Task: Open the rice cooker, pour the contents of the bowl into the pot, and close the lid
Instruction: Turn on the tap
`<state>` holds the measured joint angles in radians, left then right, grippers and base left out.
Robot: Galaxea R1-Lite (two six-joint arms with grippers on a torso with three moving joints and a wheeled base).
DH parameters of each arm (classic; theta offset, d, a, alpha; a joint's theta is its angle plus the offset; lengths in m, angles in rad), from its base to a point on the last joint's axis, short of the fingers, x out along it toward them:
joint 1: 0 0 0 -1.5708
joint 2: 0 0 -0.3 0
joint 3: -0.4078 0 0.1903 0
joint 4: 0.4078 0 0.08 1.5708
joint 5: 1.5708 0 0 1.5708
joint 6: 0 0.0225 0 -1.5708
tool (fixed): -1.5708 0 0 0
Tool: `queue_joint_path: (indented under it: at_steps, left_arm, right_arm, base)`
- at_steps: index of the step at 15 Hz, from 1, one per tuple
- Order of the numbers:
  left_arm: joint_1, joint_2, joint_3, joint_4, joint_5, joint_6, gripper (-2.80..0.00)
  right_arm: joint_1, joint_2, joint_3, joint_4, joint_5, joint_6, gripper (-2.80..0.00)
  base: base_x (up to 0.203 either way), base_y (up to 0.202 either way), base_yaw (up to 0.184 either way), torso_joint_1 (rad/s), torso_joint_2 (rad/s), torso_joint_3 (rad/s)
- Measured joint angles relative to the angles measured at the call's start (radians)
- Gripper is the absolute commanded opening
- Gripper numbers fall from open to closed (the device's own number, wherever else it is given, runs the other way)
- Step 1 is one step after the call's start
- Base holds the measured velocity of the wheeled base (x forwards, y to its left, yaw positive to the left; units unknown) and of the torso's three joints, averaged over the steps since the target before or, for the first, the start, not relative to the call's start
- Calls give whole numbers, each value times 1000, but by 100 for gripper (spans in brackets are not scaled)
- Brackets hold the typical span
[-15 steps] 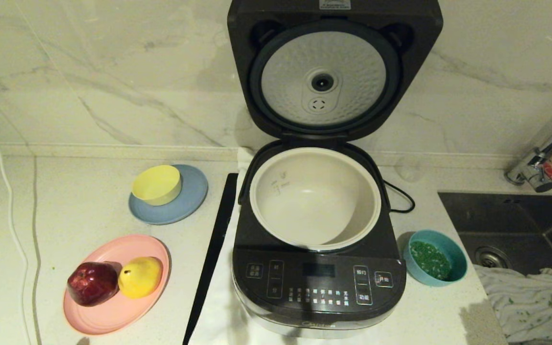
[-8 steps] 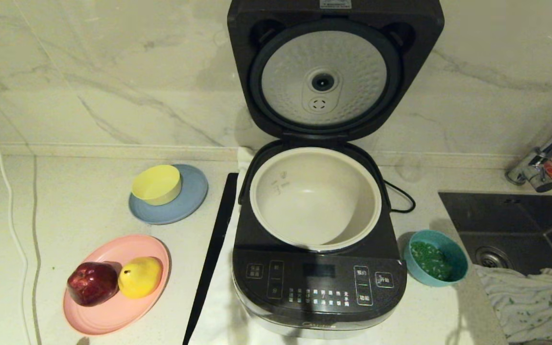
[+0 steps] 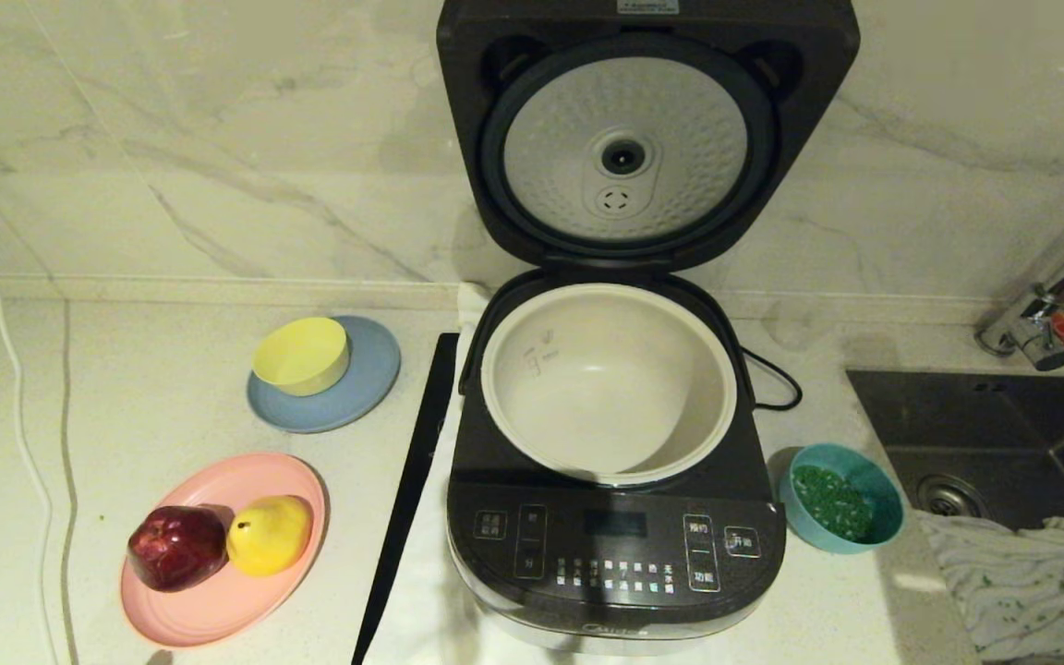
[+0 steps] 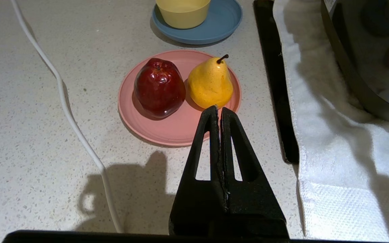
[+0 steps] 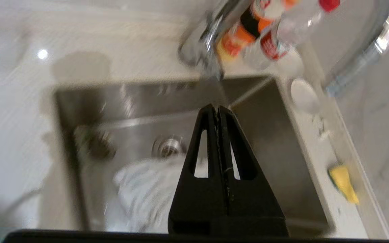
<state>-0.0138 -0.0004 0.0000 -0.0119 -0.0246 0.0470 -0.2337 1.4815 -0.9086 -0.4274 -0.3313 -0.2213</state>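
We see the large dark grey rice cooker (image 3: 615, 517) with its hinged lid (image 3: 647, 139) raised, top edge cut off. The small teal-blue bowl (image 3: 844, 510) stands beside it on the worktop (image 3: 144, 406). The right gripper (image 5: 218, 108), fingers pressed together, hangs over the blurred steel sink (image 5: 265, 135); the left gripper (image 4: 219, 109), fingers also together, points toward the pink plate (image 4: 177, 128).

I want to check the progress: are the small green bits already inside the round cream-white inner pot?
No, the round cream-white inner pot is empty, and the small green bits lie in the small teal-blue plastic bowl beside the cooker.
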Motion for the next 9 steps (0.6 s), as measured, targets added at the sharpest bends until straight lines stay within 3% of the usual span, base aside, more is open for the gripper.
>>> queue_joint_path:
  at_steps: [9]
  left_arm:
    - [0, 0, 0, 0, -1, 0, -280]
  right_arm:
    - [-80, 384, -241, -249, 8, -31, -280]
  base:
    - [0, 0, 0, 0, 0, 0]
